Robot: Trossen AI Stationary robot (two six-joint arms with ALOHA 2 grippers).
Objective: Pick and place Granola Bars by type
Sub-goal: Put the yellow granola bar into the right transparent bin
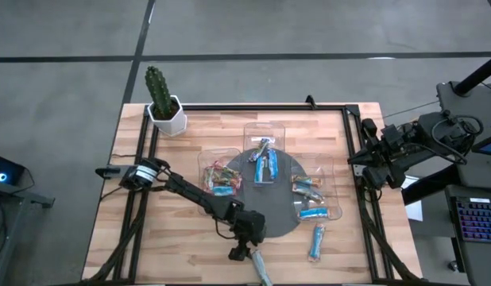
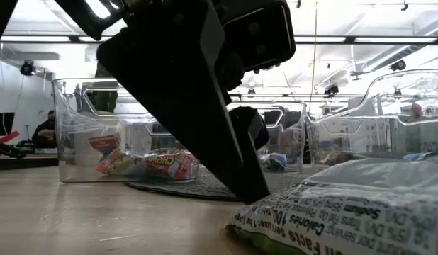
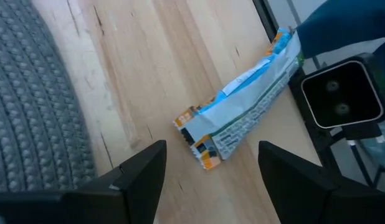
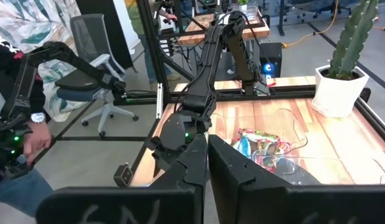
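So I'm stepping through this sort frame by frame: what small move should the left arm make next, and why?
Probably lower the left pincer straight down over the near end of the blue granola bar and then close. Its fingers are open with the bar's end just ahead of the gap, and the bar lies flat on the wooden table at its front edge, not yet gripped.

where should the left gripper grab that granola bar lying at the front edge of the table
Across its middle, from straight above. The granola bar lies flat on the wood, and the open left gripper already hovers near its end, so its fingers can close on the long edges.
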